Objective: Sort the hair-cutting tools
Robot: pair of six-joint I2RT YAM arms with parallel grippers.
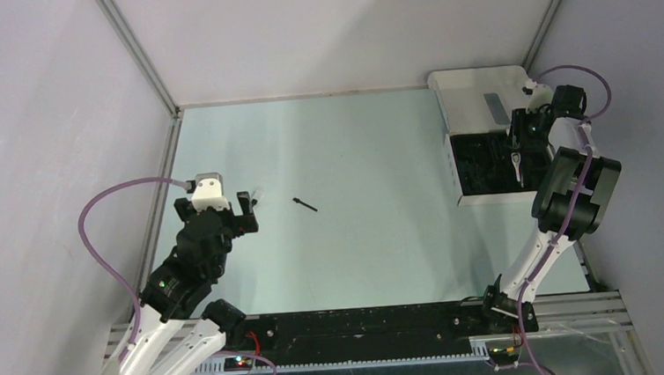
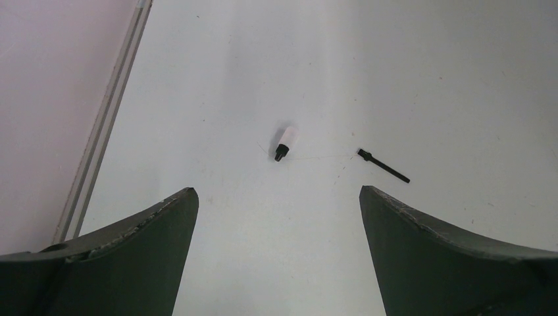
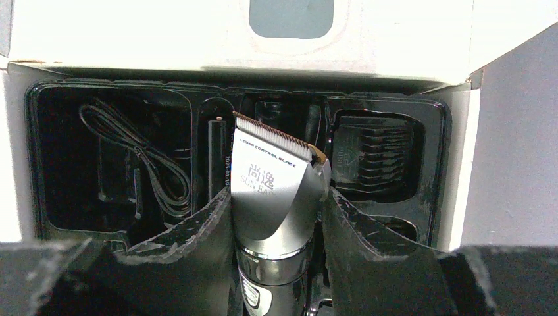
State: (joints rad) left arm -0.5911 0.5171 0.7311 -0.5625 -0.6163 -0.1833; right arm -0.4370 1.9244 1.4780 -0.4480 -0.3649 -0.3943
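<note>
My right gripper (image 3: 276,197) is shut on the silver trimmer body (image 3: 276,178), blade end up, held over the black moulded insert of the white box (image 3: 458,164). In the top view this gripper (image 1: 517,152) hangs above the box (image 1: 471,85) at the far right. A comb attachment (image 3: 375,155) and a coiled cable (image 3: 141,164) lie in their compartments. My left gripper (image 2: 278,192) stands wide open and holds nothing, high over the table (image 1: 244,211). Ahead of it lie a short white piece with a black tip (image 2: 284,143) and a thin black stick (image 2: 383,165), also seen from above (image 1: 305,204).
The box's lid (image 3: 164,33) stands open behind the insert. A metal frame rail (image 2: 108,118) and grey wall run along the table's left edge, close to my left gripper. The side wall is just right of the box.
</note>
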